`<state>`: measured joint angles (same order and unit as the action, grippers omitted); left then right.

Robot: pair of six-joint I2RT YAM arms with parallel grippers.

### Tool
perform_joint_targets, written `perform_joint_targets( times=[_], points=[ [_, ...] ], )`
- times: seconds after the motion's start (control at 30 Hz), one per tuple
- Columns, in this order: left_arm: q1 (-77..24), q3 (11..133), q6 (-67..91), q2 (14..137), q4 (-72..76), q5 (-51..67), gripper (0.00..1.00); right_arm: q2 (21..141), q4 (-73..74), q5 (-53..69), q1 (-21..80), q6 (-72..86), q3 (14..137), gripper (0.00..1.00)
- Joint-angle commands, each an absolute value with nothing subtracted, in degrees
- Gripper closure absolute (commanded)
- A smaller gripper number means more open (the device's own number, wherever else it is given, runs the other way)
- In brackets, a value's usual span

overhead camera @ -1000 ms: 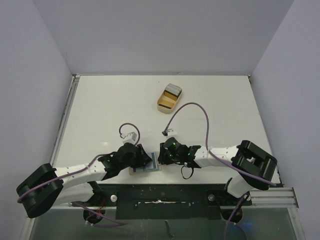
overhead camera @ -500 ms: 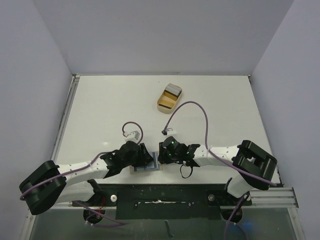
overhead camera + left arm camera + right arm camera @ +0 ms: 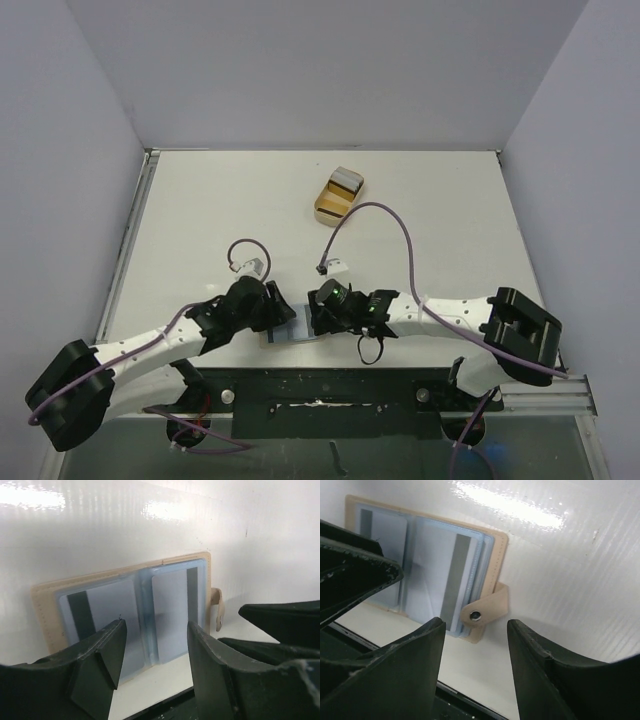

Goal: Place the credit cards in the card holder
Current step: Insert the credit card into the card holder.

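Note:
The tan card holder [image 3: 44,611] lies open and flat on the table near its front edge [image 3: 290,337]. Its clear sleeves hold a card with a dark stripe [image 3: 100,617] and a second striped card [image 3: 172,607]. The strap with its snap [image 3: 485,611] sticks out on the right side. My left gripper [image 3: 156,626] hovers open over the holder's near edge, with nothing between its fingers. From the other side, my right gripper [image 3: 476,624] stands open just short of the strap and is empty too. The two grippers [image 3: 283,318] [image 3: 314,321] face each other across the holder.
A tan rounded tray [image 3: 325,211] stands at the back middle with a grey-white card [image 3: 347,181] and a gold card [image 3: 335,198] in it. The dark front rail [image 3: 320,385] runs just in front of the holder. Purple cables loop above both wrists.
Both grippers have opened wider, the right one the most. The left wrist has drawn back a little to the left, and the right wrist has risen a little. The holder stays flat.

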<state>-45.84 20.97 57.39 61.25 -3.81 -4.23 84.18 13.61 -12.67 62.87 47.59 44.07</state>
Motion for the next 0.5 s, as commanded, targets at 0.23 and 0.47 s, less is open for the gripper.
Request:
perform_joint_targets(
  times=[0.23,0.47],
  points=[
    [-39.8,21.9,59.0,50.2,-17.6,-4.1,0.47,88.2,16.4,-19.1,66.4,44.7,50.3,0.41],
    [-35.6,19.3,59.8,46.7,-20.7,-3.2,0.43,91.4,19.6,-21.7,66.5,43.8,53.1,0.43]
  ],
)
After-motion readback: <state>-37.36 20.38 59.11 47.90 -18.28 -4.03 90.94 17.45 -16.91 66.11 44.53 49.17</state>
